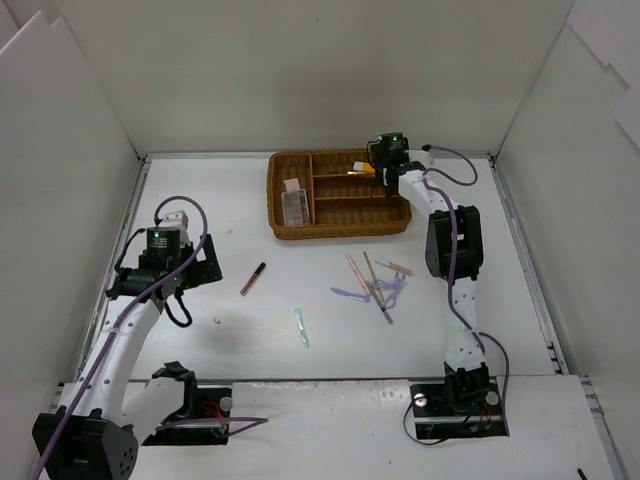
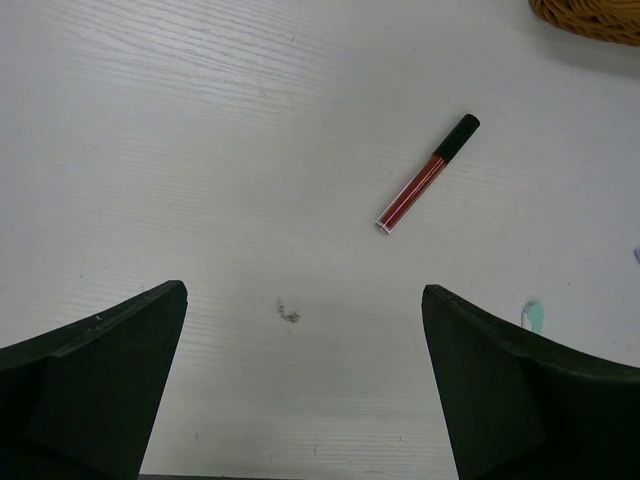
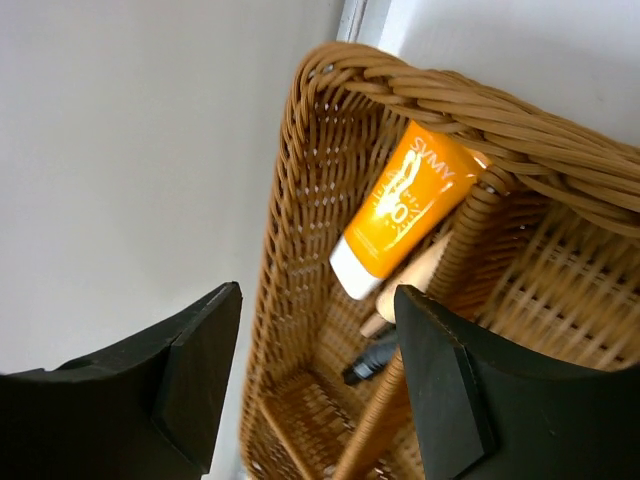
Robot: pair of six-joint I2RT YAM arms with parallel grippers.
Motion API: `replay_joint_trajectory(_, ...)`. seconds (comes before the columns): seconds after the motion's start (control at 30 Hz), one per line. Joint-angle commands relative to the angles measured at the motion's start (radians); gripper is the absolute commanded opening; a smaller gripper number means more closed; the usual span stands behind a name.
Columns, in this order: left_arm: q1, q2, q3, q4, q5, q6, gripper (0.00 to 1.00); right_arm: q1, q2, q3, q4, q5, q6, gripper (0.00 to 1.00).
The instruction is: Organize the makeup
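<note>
My right gripper [image 1: 386,166] hangs over the back right compartment of the wicker tray [image 1: 340,232]. In the right wrist view its jaws [image 3: 318,300] stand open with nothing between them. Below them an orange tube [image 3: 405,205] lies in the tray with a beige stick [image 3: 415,280] and a black item [image 3: 370,362]. An eyeshadow palette [image 1: 294,203] lies in the tray's left compartment. A red lip gloss tube [image 1: 253,278] [image 2: 425,175] lies on the table ahead of my open, empty left gripper [image 1: 190,262] [image 2: 305,290]. Pencils and lilac tools [image 1: 375,283] lie in a loose heap.
A mint tool [image 1: 301,327] [image 2: 533,315] lies alone on the table between the arms. The tray's rim [image 2: 590,20] shows at the top right of the left wrist view. White walls close in the table on three sides.
</note>
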Motion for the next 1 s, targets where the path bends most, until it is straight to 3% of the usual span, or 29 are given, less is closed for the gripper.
replay_joint_trajectory(0.0, 0.005, -0.019, 0.017, 0.035, 0.012, 0.021, 0.99, -0.011, -0.147, -0.026, 0.109, -0.008, -0.112, 0.60)
replay_joint_trajectory(0.17, 0.005, -0.009, 0.021, 0.042, 0.038, 0.031, 0.99, -0.013, -0.287, -0.084, 0.082, -0.103, -0.437, 0.55)
replay_joint_trajectory(0.3, 0.005, 0.021, 0.035, 0.045, 0.074, 0.041, 0.99, -0.001, -0.461, -0.165, -0.044, -0.107, -0.683, 0.52)
replay_joint_trajectory(0.6, 0.005, 0.097, 0.076, 0.042, 0.140, 0.055, 0.99, 0.101, -0.767, -0.524, -0.306, -0.188, -1.128, 0.48)
replay_joint_trajectory(0.77, 0.005, 0.131, 0.118, 0.028, 0.140, 0.064, 0.99, 0.202, -0.793, -0.642, -0.383, -0.287, -1.297, 0.45)
replay_joint_trajectory(0.97, 0.005, 0.156, 0.100, 0.063, 0.159, 0.072, 0.99, 0.259, -0.672, -0.644, -0.442, -0.302, -1.386, 0.41)
